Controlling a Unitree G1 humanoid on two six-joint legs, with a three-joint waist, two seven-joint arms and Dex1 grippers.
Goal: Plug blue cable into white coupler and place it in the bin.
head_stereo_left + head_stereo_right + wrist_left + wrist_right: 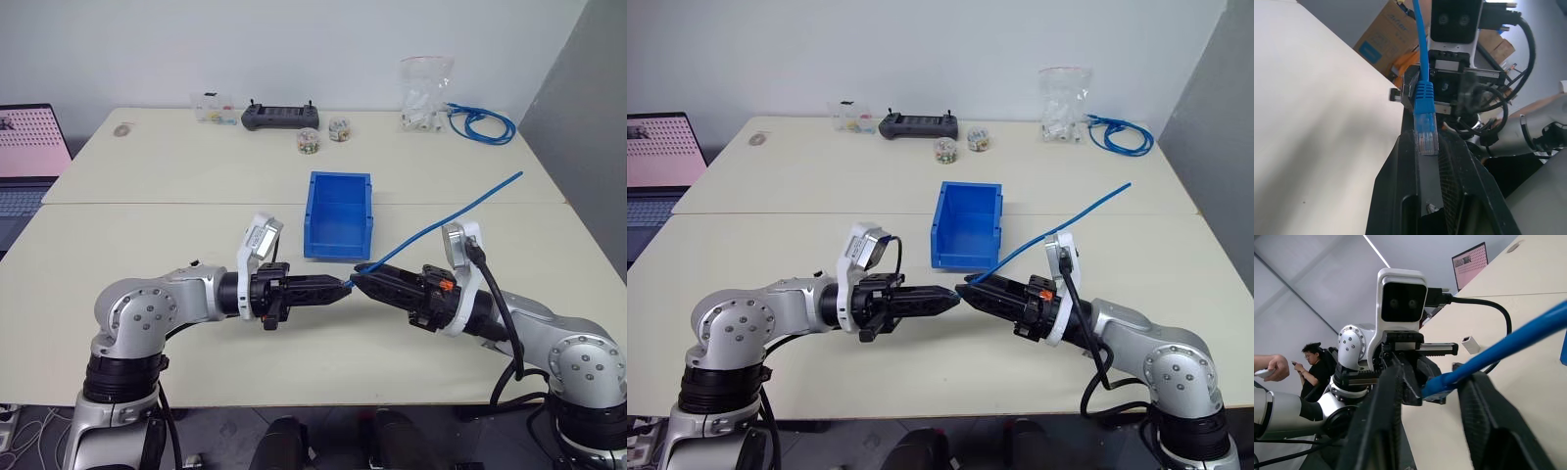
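Observation:
My left gripper [343, 284] is shut on the clear plug end of the blue cable [1426, 132], held level above the table in front of the bin [339, 211]. From the plug the cable [441, 223] rises up and to the right. My right gripper [359, 281] faces the left one tip to tip. In the right wrist view its fingers [1382, 421] stand apart, and the cable [1508, 345] runs between them without being pinched. The white coupler [1470, 344] lies on the table beyond the left arm, in neither gripper.
At the table's far edge stand a black controller [279, 116], small jars [309, 140], a clear bag of white parts [424, 93] and a coiled blue cable bundle [480, 122]. A laptop [29, 157] sits at the far left. A person [1315, 364] sits in the background.

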